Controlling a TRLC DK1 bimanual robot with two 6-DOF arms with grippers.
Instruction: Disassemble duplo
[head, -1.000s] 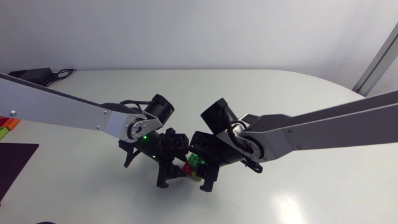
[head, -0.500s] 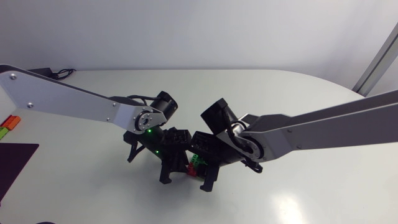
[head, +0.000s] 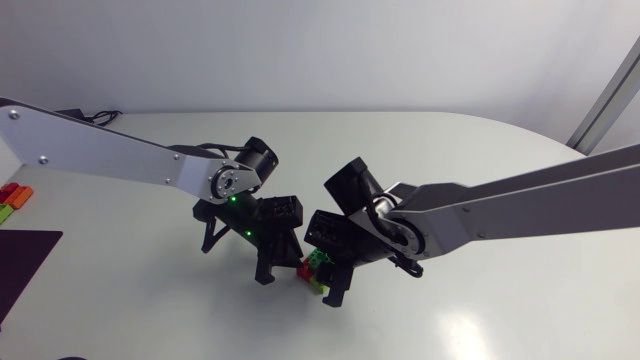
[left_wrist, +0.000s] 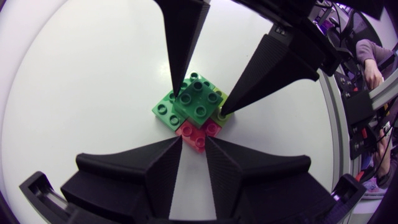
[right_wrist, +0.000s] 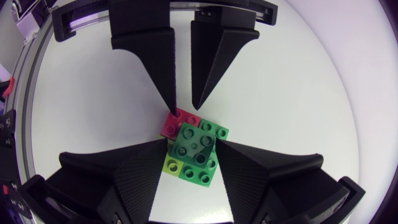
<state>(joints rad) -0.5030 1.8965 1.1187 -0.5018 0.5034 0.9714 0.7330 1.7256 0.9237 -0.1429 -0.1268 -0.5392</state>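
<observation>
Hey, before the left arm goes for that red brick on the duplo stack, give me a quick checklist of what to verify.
1. Right gripper shut on duplo stack: ok, both fingers touch it.
2. Left gripper open: ok.
3. Red brick between left fingers: not ok, it sits just ahead of their tips.
4. Red brick clear of the right gripper: ok, it juts out on the left gripper's side.
5. Stack resting on table: cannot tell.

No legible text or numbers (in any view).
</observation>
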